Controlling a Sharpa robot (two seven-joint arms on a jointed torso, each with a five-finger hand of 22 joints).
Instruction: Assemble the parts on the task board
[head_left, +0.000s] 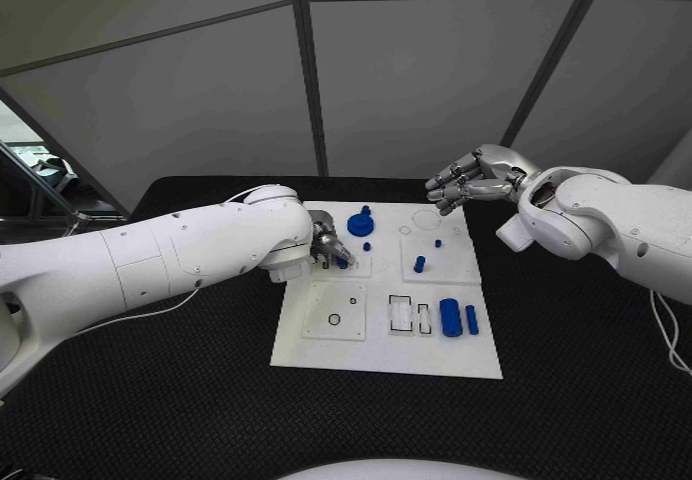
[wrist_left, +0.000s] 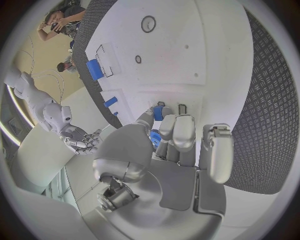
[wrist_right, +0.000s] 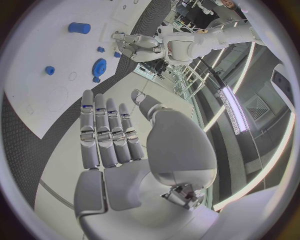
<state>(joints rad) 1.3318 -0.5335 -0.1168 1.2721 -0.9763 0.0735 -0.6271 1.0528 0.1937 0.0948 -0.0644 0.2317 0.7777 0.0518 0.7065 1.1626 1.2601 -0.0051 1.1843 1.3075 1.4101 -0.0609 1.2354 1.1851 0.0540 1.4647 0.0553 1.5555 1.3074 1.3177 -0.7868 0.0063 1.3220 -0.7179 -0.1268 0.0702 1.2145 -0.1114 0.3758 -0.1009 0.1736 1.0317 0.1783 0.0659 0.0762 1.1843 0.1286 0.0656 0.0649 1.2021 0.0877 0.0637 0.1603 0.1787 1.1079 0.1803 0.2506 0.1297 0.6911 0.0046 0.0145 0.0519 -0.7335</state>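
Blue part (wrist_left: 158, 113) pinched in left hand (head_left: 326, 247); right hand (head_left: 464, 181) spread, empty.

In the head view the left hand (head_left: 326, 247) is mostly covered by its own white forearm, and its fingers (head_left: 340, 252) hide whatever lies under them on the task board (head_left: 387, 345), so the small blue part (wrist_left: 157, 113) seen between the fingers in the left wrist view cannot be made out in shape, nor whether it is truly gripped or only touched. The small marks and holes on the board's near left panel (head_left: 336, 310) are too small to identify. The right arm (head_left: 620, 235) is cut off by the picture's right edge.
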